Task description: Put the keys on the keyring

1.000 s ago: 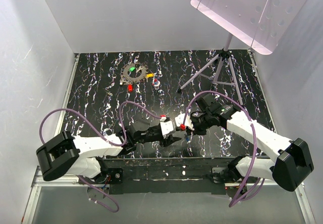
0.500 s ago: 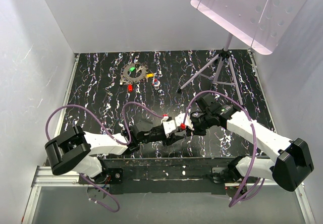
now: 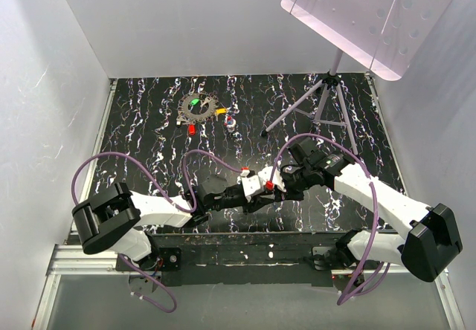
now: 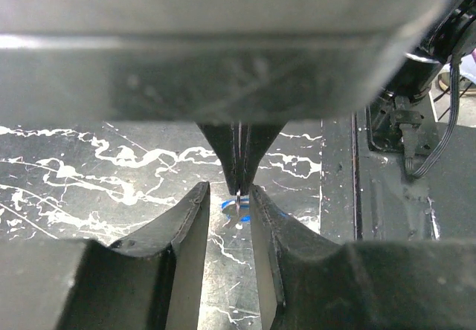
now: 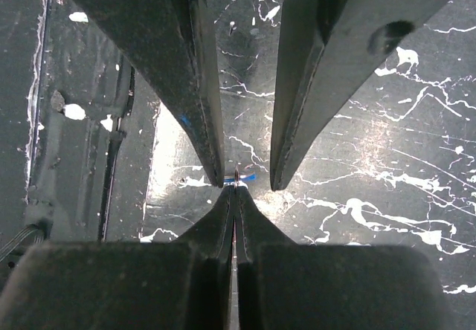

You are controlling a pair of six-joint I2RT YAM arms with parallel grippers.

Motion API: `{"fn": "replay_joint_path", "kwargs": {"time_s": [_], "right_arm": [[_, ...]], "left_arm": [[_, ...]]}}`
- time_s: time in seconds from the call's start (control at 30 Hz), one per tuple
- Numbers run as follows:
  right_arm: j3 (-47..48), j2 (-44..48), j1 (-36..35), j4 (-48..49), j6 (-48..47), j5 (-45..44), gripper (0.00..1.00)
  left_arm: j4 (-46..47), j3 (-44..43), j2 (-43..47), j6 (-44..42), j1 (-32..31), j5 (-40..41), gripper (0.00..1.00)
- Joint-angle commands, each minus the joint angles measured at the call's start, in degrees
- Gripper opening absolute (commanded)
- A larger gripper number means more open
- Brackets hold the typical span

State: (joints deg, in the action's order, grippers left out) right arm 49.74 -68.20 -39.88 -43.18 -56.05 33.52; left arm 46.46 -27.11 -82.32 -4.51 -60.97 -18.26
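My right gripper (image 3: 282,191) is shut on a thin grey key held edge-on (image 5: 236,176), near the table's front middle. A blue patch (image 4: 229,206) shows just behind the key's tip; I cannot tell whether it is the key's cap. My left gripper (image 3: 268,191) is open, its fingers (image 5: 202,125) on either side of the key's tip and the right fingertips (image 4: 239,155), not touching. The keyring (image 3: 198,105), a spiky disc of grey keys with a green cap, lies far back left. A yellow-capped key (image 3: 221,111) and a red-capped key (image 3: 192,130) lie beside it.
A small red-white-blue object (image 3: 231,122) lies right of the keyring. A tripod (image 3: 321,96) carrying a pink perforated panel (image 3: 364,14) stands at the back right. White walls close the left, back and right sides. A metal rail (image 3: 245,242) runs along the front edge.
My left arm has reached to the right, bringing its open fingers around the key tip. The right arm has stayed still, shut on the key.
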Motion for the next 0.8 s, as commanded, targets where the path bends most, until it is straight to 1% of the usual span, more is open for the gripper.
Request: {"fn": "replay_joint_path", "kwargs": {"time_s": [0.0,0.27,0.5,0.77], "right_arm": [[2.82,0.18,-0.11,0.29,1.47,3.31,0.01],[3.26,0.18,1.03,0.02,2.18,5.07,0.01],[3.18,0.18,1.03,-0.42,1.74,5.86,0.01],[3.17,0.09,1.03,-0.59,1.91,6.30,0.01]], "left_arm": [[3.28,0.30,0.41,1.08,-0.38,-0.20,0.27],[5.13,3.47,2.87,0.91,-0.38,0.51,0.26],[3.29,4.88,6.65,-0.41,-0.29,2.27,0.25],[4.43,3.74,4.55,0.73,-0.29,0.69,0.25]]}}
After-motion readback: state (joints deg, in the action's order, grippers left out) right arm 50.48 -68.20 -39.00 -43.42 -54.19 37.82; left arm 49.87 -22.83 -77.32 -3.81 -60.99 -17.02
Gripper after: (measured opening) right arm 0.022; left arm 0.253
